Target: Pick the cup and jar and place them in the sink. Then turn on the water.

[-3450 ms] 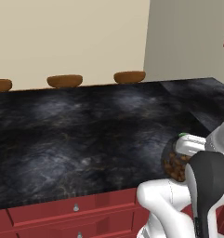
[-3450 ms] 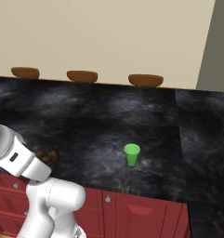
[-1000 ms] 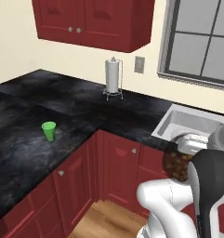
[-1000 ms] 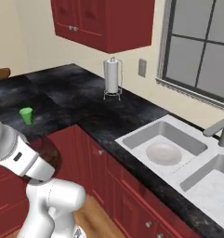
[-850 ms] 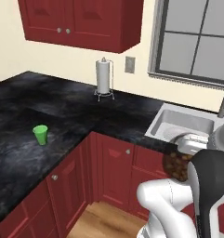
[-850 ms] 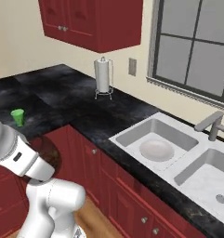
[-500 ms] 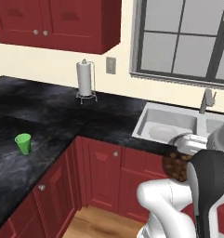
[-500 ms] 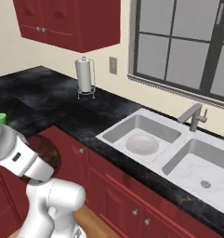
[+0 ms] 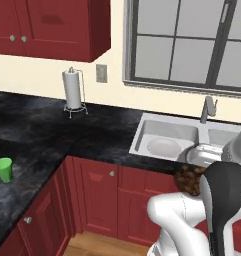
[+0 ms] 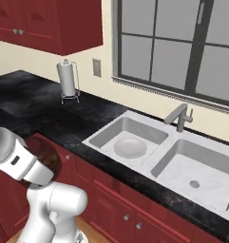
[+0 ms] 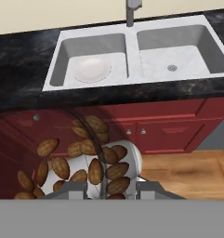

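- Hand view: my gripper [image 11: 106,189] clasps the jar [image 11: 81,158] of brown pieces, above the floor before the sink [image 11: 132,51].
- No readable label; its axis is unclear.
- Cup [image 9: 3,169] stands upright on the counter [image 9: 37,130].

paper towel holder [image 9: 73,93] upright on black counter [image 9: 37,130] at 10 o'clock | round white dish [image 10: 129,147] in basin | red cabinets [image 9: 99,192] below | window [image 10: 182,47] at 12 o'clock
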